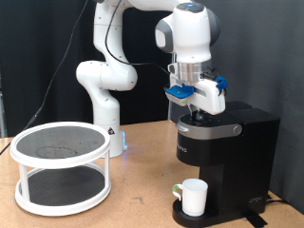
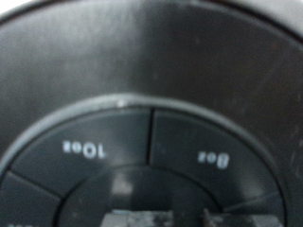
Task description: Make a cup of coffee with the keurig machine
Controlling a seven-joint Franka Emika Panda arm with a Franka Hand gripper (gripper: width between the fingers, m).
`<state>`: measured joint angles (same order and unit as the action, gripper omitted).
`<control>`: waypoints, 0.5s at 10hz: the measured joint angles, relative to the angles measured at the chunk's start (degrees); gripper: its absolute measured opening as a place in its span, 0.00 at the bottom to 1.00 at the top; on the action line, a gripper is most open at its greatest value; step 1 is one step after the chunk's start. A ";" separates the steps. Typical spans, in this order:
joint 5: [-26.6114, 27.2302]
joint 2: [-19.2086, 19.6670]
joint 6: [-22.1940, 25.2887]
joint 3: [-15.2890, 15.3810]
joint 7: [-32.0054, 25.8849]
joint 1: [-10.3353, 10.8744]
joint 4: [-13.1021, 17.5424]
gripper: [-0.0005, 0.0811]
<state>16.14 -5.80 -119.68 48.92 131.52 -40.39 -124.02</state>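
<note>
The black keurig machine [image 1: 223,152] stands at the exterior view's right, its lid closed. The white cup [image 1: 193,196] with a green handle sits on the machine's round drip base, under the spout. My gripper [image 1: 197,112] hangs straight down over the machine's top panel, its fingertips at or touching the silver-ringed top. The wrist view shows the top panel [image 2: 142,142] very close, with buttons marked 10oz [image 2: 82,148] and 8oz [image 2: 216,159]. Dark fingertips [image 2: 128,218] show at the edge of that view. Nothing shows between the fingers.
A white two-tier round rack [image 1: 62,166] with dark mesh shelves stands at the exterior view's left on the wooden table [image 1: 133,204]. The arm's white base [image 1: 106,119] stands behind it. A black curtain hangs at the back.
</note>
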 joint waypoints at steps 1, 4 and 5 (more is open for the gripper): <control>0.00 0.00 0.36 0.19 -0.01 0.11 0.09 0.01; 0.16 1.43 7.04 0.30 0.88 -0.03 2.20 0.01; 0.25 2.62 9.08 0.25 1.17 -0.23 3.27 0.01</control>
<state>16.38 -3.17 -110.61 49.17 132.69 -40.61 -120.76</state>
